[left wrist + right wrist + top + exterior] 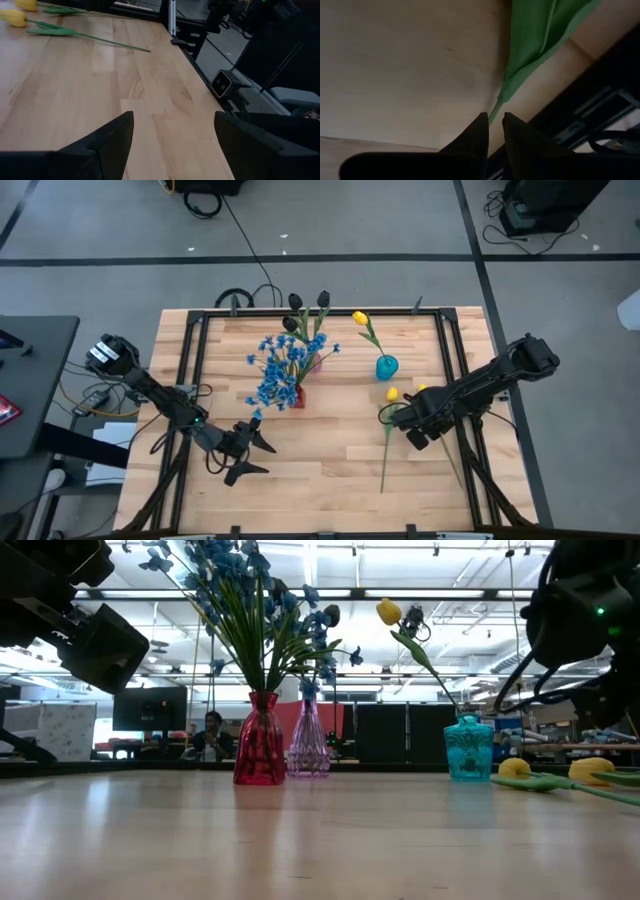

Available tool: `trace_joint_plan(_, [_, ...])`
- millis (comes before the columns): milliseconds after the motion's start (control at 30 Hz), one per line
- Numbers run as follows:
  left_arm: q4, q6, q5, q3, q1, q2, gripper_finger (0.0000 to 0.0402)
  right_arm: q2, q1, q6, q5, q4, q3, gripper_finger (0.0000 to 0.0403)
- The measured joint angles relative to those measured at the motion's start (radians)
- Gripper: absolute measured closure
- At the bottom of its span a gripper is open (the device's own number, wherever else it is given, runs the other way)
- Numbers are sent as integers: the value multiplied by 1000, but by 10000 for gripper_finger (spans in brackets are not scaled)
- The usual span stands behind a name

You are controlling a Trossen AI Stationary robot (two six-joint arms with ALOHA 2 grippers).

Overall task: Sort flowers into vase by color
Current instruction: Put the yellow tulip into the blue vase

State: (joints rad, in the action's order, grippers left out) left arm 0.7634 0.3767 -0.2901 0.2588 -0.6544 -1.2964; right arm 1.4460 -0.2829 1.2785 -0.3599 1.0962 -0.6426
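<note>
Item: yellow tulip, loose, lying flat on the worktop just in front of the teal vase. Blossom end nearest the vase; the long green stem runs away from the vase toward the worktop's front edge, so the long axis lies roughly front to back, blossom pointing at the vase. A second yellow tulip lies close beside it on the side toward the red vase.

Handler: right hand, low over the stem a little below the blossom and its leaf. Fingers drawn nearly together with the thin stem running into the narrow gap between them; whether it is firmly pinched cannot be told.

Step, as judged: picking up a yellow tulip for the teal vase, which already holds one yellow tulip. Next move calls for a secure pinch, a lift, tilting the flower blossom-up, and threading the stem end into the narrow vase mouth without toppling it.

Also near the teal vase: red vase with blue flowers to its side, dark tulips in a purple-pink vase behind that.

Left hand: idle, fingers spread wide, empty, well apart from the teal vase, beyond the red vase.
</note>
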Motion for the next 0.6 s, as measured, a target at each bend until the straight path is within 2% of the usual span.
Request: trace_joint_plan(600, [-43, 20, 0, -1, 0, 0, 120, -7, 45, 46, -13, -115, 90, 332])
